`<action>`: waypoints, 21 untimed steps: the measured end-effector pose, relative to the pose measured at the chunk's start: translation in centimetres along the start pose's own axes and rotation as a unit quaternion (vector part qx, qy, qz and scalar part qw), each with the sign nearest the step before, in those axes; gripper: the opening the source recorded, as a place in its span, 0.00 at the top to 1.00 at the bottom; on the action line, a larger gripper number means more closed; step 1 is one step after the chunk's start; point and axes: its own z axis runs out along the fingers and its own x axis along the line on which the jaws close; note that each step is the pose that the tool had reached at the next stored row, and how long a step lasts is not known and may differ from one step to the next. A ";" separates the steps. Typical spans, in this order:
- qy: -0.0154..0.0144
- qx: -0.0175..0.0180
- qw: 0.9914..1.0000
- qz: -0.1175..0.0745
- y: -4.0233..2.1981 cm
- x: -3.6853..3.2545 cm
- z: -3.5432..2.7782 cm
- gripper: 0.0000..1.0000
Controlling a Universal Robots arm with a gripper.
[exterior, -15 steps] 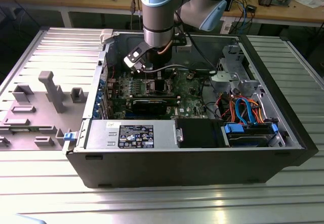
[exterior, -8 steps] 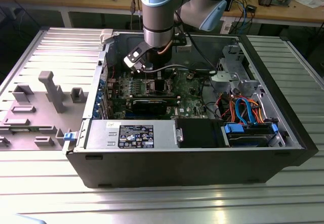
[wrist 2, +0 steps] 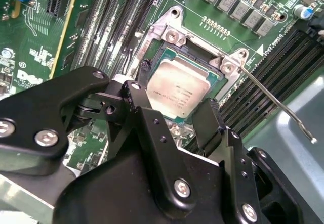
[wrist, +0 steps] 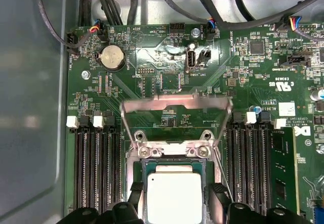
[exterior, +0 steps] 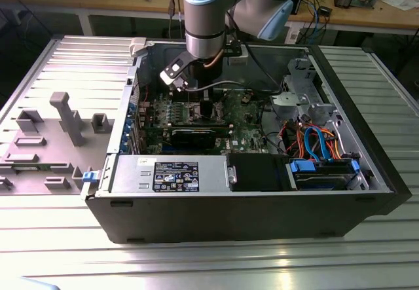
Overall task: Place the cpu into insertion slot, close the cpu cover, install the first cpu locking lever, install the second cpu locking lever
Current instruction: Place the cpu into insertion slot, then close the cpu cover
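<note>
The cpu [wrist: 174,196] [wrist 2: 177,90], a square chip with a silvery top, lies in the insertion slot [wrist: 172,150] [wrist 2: 169,32] on the green board. My gripper [wrist: 176,191] [wrist 2: 174,102] is low over the slot, with one black finger [wrist 2: 137,95] against each of two opposite edges of the chip. The cpu cover [wrist: 174,104], a silvery frame, stands raised on the far side of the slot. A thin locking lever [wrist 2: 276,107] sticks out unlatched beside the slot. In the exterior view the gripper [exterior: 196,86] reaches into the open computer case [exterior: 366,172].
Long black memory slots [wrist: 96,168] [wrist: 248,163] flank the slot on both sides. Cables [wrist: 152,1] hang past the board's far edge. A labelled power supply box [exterior: 173,174] and a drive bay with coloured wires [exterior: 314,143] fill the case's near side. Grey fixtures [exterior: 65,116] stand on the table.
</note>
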 end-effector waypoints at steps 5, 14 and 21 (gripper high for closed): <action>0.000 0.002 1.000 0.000 0.12 0.00 -1.04 0.59; 0.000 0.005 1.000 0.000 0.24 0.01 -1.66 0.89; 0.000 0.005 1.000 0.000 0.24 0.01 -1.66 0.89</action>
